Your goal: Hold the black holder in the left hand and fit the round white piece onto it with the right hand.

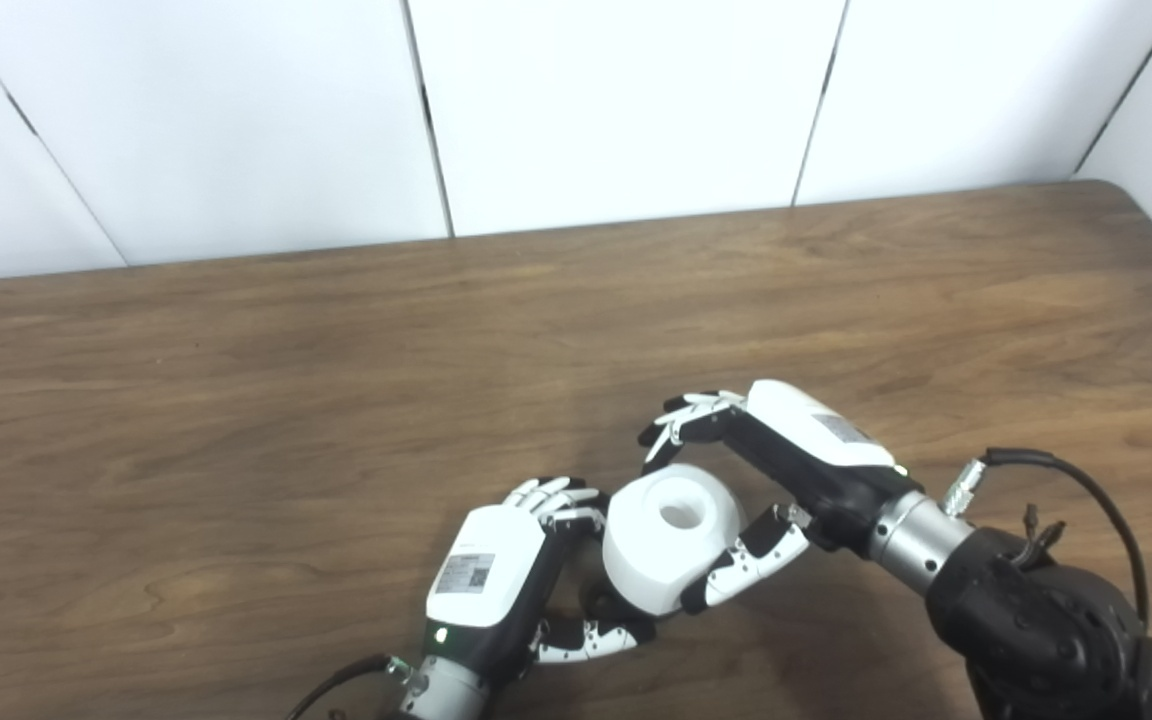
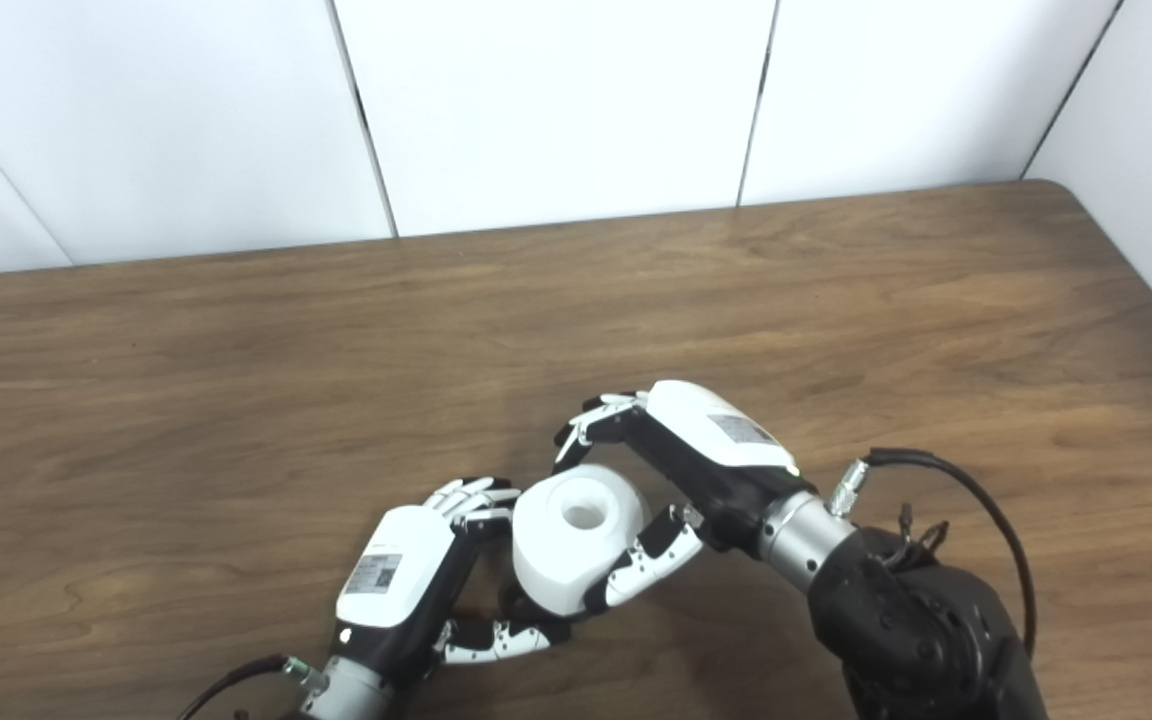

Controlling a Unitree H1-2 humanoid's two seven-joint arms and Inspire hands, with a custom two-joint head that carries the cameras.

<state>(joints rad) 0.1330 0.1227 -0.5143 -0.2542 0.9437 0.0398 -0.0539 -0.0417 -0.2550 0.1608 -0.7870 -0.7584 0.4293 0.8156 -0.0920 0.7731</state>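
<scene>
Now my right hand (image 1: 786, 470) fingers (image 1: 736, 570) wrap the round white piece (image 1: 671, 550). My left hand (image 1: 496, 590) fingers (image 1: 586, 640) curl just below it, around something dark I can't make out, low over the brown worktop (image 1: 236, 400).

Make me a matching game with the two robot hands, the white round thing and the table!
Things:
1. left hand
2. right hand
3. round white piece
4. table

Descriptions:
A. brown wood
B. has a hole in its top
C. reaches in from the right, thumb on the white piece
D. low in the picture, left of the white piece

Pairs: 1-D, 2-C, 3-B, 4-A
</scene>
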